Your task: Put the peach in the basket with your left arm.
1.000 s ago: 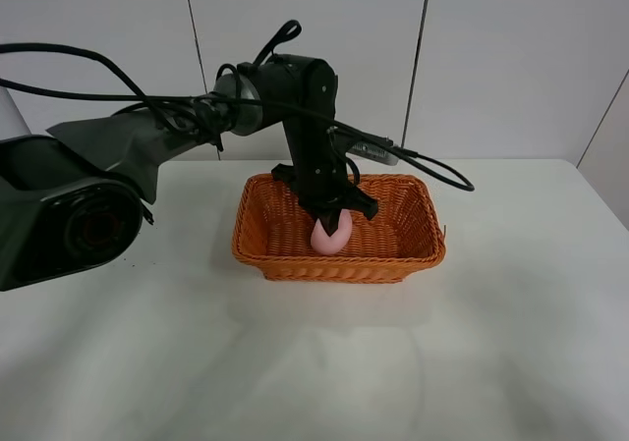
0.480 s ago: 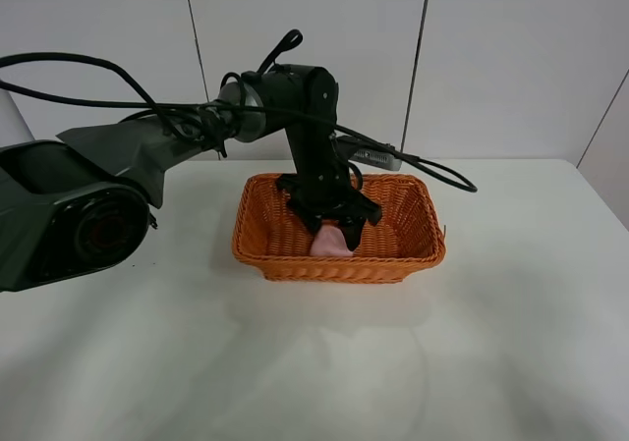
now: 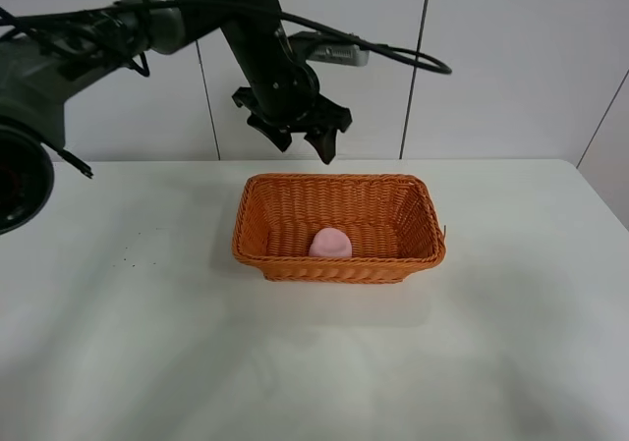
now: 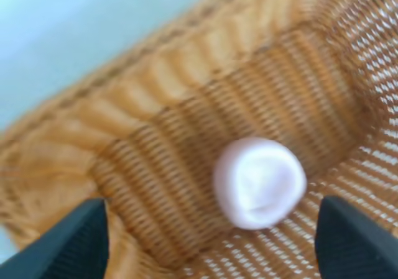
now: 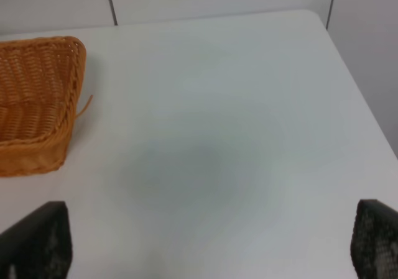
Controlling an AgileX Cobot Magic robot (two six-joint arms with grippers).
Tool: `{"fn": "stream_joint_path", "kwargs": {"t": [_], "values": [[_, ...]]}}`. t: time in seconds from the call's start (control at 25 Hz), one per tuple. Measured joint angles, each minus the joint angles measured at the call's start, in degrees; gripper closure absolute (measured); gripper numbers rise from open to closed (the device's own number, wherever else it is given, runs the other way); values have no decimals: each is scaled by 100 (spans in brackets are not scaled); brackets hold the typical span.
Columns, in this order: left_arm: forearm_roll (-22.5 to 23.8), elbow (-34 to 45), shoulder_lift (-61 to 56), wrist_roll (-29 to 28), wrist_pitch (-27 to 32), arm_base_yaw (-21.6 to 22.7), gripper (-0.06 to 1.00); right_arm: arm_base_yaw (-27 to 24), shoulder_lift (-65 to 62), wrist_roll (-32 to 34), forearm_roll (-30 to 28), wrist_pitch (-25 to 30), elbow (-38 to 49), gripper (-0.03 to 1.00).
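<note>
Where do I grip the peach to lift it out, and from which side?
Grip the peach across its rounded middle, coming straight down from above. It sits low on the basket floor by the front wall, so the flared sides block any sideways approach.

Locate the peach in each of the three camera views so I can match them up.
Exterior high: the peach lies inside the basket, close to its near wall, just below picture centre.
Left wrist: the peach is near the middle, on the basket's woven floor.
Right wrist: not in view; only a basket corner shows.
Shared landmark: the orange wicker basket.
</note>
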Motion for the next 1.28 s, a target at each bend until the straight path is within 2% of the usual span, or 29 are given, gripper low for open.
{"fn": "stream_joint_path", "kwargs": {"t": [0.16,0.28,0.52,0.68,0.8,1.0,1.28], "values": [[0,94,23,121,0,418,15,0,0,0,0,0,0,27],[6,251,35,224,0,887,15,0,0,0,0,0,0,27],[37,322,128,311,0,2113,15,0,0,0,0,0,0,27],[64,322,134,311,0,2754,15,0,0,0,0,0,0,27],[64,413,111,306,0,3008,15,0,0,0,0,0,0,27],[31,1067,-206,288,-5,3061,15,0,0,0,0,0,0,27],[-9,2910,-1920,272,-10,3016,16,0,0,0,0,0,0,27]]}}
